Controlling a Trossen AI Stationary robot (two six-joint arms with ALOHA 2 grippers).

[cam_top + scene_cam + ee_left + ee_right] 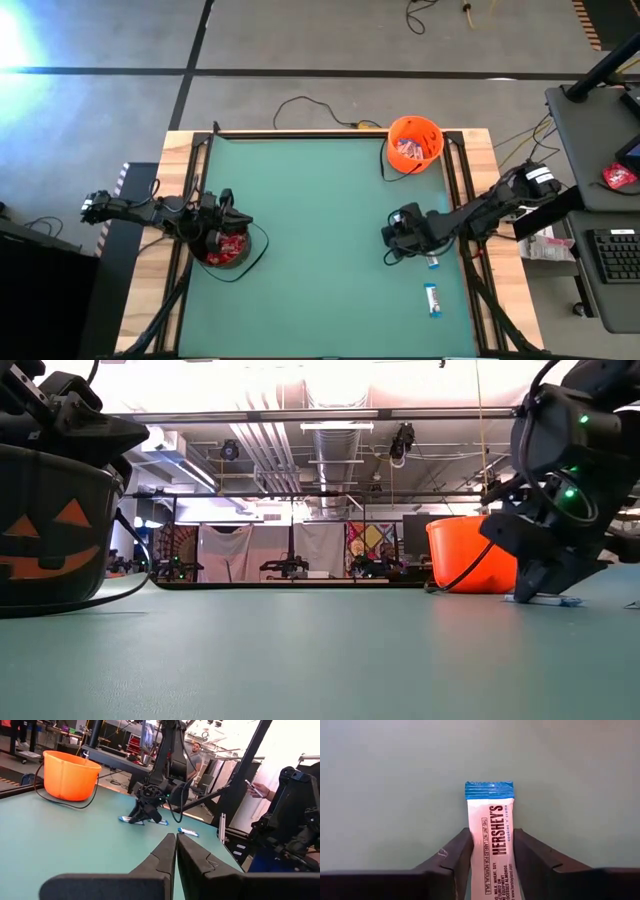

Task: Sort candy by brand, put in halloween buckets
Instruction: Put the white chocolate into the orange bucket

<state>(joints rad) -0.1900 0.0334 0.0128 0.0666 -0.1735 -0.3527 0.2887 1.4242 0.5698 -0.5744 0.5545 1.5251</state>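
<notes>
Lying between the right pincer (491, 851) fingers, white-and-blue bar (492, 840) on table, not yet clamped

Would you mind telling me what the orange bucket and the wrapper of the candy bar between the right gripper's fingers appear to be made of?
The orange bucket looks like moulded plastic: smooth, uniform bright colour, soft sheen, thin faceted walls. The candy bar between the right gripper's fingers seems wrapped in thin plastic or foil film with a matte white printed face; the blue crimped, ridged end seal suggests heat-sealed film, though paper cannot be excluded.
</notes>
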